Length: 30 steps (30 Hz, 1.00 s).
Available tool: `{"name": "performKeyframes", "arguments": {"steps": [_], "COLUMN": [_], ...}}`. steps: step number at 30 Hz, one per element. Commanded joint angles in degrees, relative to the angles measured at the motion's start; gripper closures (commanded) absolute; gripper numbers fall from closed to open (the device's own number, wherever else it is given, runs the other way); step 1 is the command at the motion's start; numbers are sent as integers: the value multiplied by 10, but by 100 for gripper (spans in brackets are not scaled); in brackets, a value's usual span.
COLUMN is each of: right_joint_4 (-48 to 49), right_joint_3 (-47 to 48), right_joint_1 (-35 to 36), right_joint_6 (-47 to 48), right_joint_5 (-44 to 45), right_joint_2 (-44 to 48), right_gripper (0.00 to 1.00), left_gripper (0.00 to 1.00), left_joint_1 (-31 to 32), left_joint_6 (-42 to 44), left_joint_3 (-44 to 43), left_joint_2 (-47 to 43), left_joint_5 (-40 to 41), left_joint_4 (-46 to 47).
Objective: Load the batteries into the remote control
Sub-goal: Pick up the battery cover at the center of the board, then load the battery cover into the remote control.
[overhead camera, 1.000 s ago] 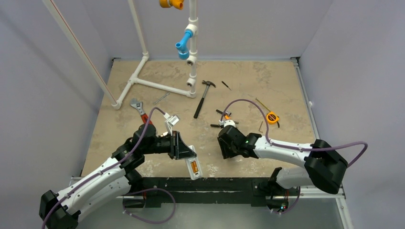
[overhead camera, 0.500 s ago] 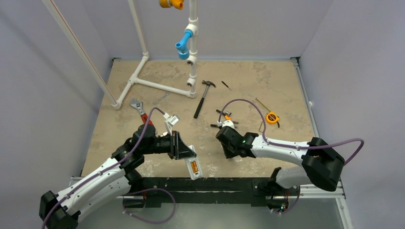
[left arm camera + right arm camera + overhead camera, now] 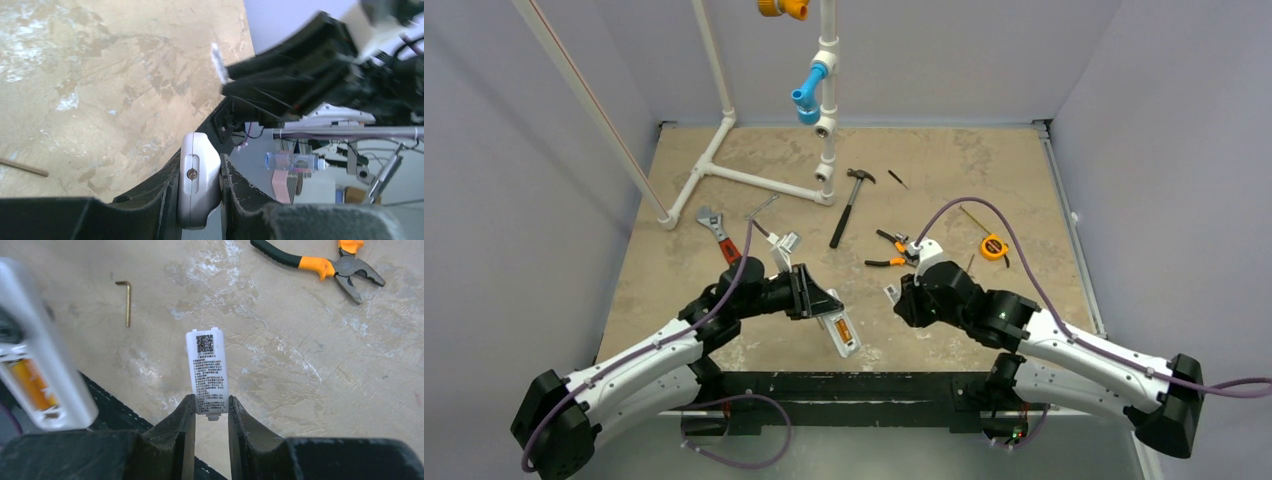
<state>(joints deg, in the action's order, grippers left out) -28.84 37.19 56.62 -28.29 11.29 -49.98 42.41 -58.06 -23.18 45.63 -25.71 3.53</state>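
My left gripper (image 3: 200, 165) is shut on one end of the white remote control (image 3: 837, 327), held above the table's near edge. The remote control's open back shows the orange batteries (image 3: 845, 329) seated in the recess; the right wrist view has the same batteries (image 3: 33, 385) inside the remote control (image 3: 42, 365) at its left edge. My right gripper (image 3: 210, 407) is shut on a small white battery cover (image 3: 207, 370) with a printed label, held over the table a short way right of the remote control. From above, the right gripper (image 3: 902, 298) faces the left gripper (image 3: 816, 302).
Orange-handled pliers (image 3: 892, 250), a hammer (image 3: 848, 207), a tape measure (image 3: 994, 246) and a red-handled wrench (image 3: 717, 231) lie on the table. A white pipe frame (image 3: 754, 178) stands at the back left. An Allen key (image 3: 126, 299) lies near the right gripper.
The right gripper closed on the cover and rose off the table with it. The left arm swung the remote slightly right, toward the right gripper.
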Motion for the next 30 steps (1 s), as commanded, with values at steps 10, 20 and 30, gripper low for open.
{"name": "performKeyframes", "arguments": {"steps": [10, 20, 30], "right_joint_4": [-36, -10, -3], "right_joint_3": [103, 144, 172], "right_joint_1": [36, 89, 103], "right_joint_6": [6, 6, 7], "right_joint_5": [-56, -51, -24], "right_joint_2": [-10, -89, -119], "right_gripper": [92, 91, 91], "left_gripper": [100, 100, 100], "left_joint_1": [1, 1, 1], "left_joint_6": [-106, -81, -79], "left_joint_3": [24, 24, 30], "left_joint_2": [91, 91, 87], "left_joint_5": [122, 108, 110], "left_joint_4": [201, 223, 222]}}
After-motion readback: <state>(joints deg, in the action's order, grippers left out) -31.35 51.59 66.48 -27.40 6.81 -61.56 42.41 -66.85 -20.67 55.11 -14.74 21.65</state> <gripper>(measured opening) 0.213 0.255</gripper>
